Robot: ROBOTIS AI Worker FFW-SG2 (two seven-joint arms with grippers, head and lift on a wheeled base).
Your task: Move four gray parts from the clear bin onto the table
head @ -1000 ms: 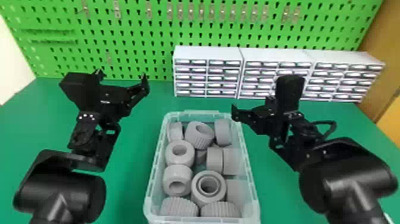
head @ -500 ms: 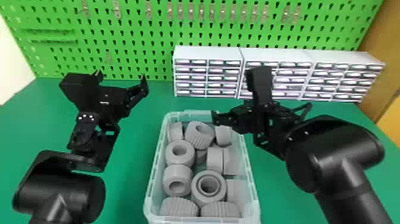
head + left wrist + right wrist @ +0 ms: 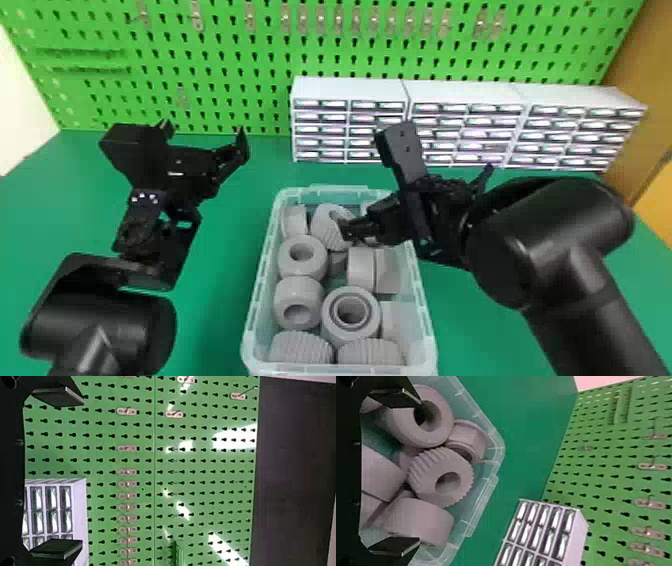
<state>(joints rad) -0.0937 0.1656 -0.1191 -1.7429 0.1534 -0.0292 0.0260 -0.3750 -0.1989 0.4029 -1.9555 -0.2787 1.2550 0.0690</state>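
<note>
Gray parts [image 3: 292, 290], thick rings and short cylinders, lie jumbled in a clear bin [image 3: 260, 285] on the green tabletop [image 3: 220, 300]; every one that can be made out is inside the bin. The right gripper [image 3: 420, 473] has swung inward from beside the bin's right edge and now hangs over its far end, its jaws spread with nothing between them. That suggests the first pick is being lined up, perhaps on the ridged part [image 3: 322, 232] near the far edge or one close by, with all four moves apparently still to do. The left gripper [image 3: 83, 473] has stayed beyond the bin's left side, above the tabletop, its jaws also spread and holding nothing. In the head view, the right gripper covers much of the bin's far right corner, hiding most of a part there; whether its jaws touch anything is unclear. The bin's near end is cut off by the bottom edge, and parts buried beneath others cannot be counted.
</note>
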